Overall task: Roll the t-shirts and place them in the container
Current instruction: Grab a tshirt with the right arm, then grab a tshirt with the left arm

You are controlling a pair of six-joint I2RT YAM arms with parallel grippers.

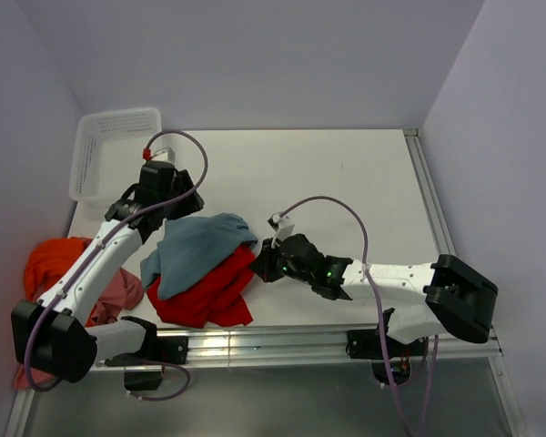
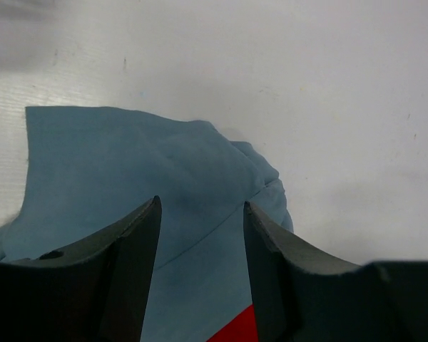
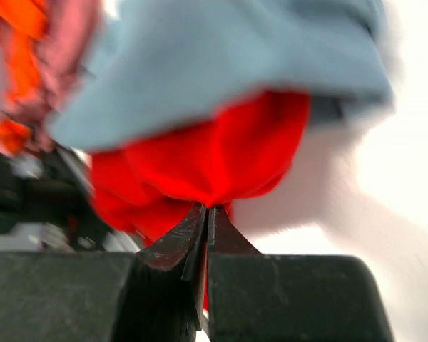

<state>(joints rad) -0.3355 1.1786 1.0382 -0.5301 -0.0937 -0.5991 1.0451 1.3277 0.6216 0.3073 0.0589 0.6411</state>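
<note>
Right gripper (image 3: 207,211): jaws pinched shut on a fold of the red shirt (image 3: 221,157). Left gripper (image 2: 200,206): jaws apart over the blue shirt (image 2: 128,164), which drapes over the red one; contact unclear. Orange shirt (image 1: 50,255) and pink shirt (image 1: 118,291) lie beyond the right jaws.

We can read no text, label, brand, number or sign in any of the three views; the grey-blue t-shirt (image 1: 196,244) and the red t-shirt (image 1: 209,293) near the left of the tabletop show us only plain cloth.
</note>
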